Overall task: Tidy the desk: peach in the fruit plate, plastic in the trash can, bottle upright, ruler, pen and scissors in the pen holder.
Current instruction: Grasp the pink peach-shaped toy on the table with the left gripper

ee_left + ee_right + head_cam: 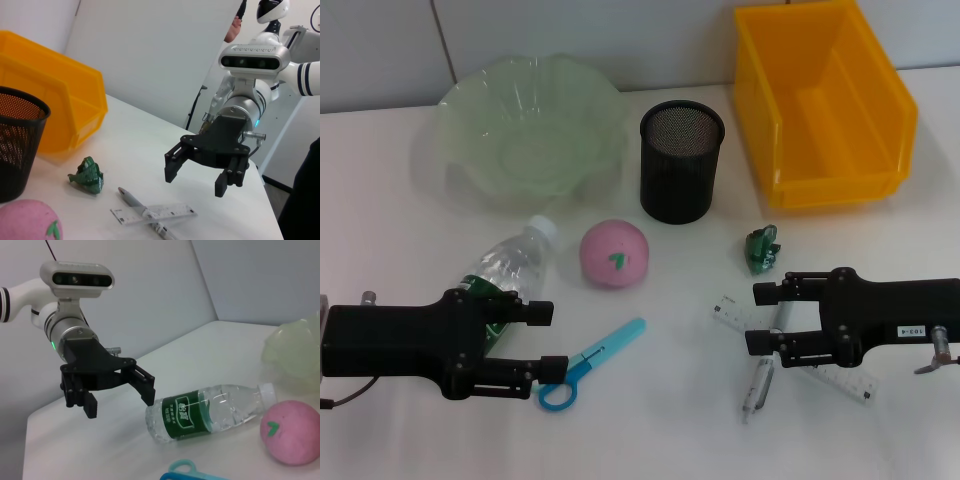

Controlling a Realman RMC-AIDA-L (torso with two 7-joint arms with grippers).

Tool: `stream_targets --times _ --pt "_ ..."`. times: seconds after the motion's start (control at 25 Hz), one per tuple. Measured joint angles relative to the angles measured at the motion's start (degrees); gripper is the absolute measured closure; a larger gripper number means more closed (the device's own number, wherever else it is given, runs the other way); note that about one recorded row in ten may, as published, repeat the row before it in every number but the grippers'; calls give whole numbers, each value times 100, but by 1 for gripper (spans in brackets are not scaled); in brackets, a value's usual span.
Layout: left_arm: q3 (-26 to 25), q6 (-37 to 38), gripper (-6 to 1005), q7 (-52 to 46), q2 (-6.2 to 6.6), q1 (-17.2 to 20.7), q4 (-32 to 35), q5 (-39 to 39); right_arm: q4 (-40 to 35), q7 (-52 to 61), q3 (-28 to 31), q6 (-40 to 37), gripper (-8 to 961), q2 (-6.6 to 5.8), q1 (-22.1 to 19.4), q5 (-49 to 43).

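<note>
- Evidently nothing has been put away yet: every item of the task lies loose on the bench (880, 440).
- The left tool (546, 341) hangs with its fingers spread wide and nothing between them, just beside the base end of the bottle (507, 270), which lies on its side with its cap toward the fruit plate (470, 120).
- The right tool (759, 318) is likewise wide and empty, hovering over the ruler (840, 378) and the pen (760, 385), which cross each other below it.
- The peach (614, 254) sits between the bottle and the pen holder (681, 162); the scissors (595, 358) lie near the left tool; the crumpled green plastic (761, 250) rests in front of the trash can (825, 105).
- My judgement: the step in hand is the first approach, left arm toward the bottle, right arm toward ruler or pen.
- Next, the left tool would need to close around the bottle's body and swing it upright.
- The right one would have to drop low onto a flat, thin item; picking the ruler cleanly off the pen looks awkward.
</note>
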Motion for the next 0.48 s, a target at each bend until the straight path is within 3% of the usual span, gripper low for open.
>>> stream_targets --times 0.48 --pt "26 0 206 6 26 3 3 -2 4 0 0 21 210 9 51 -18"
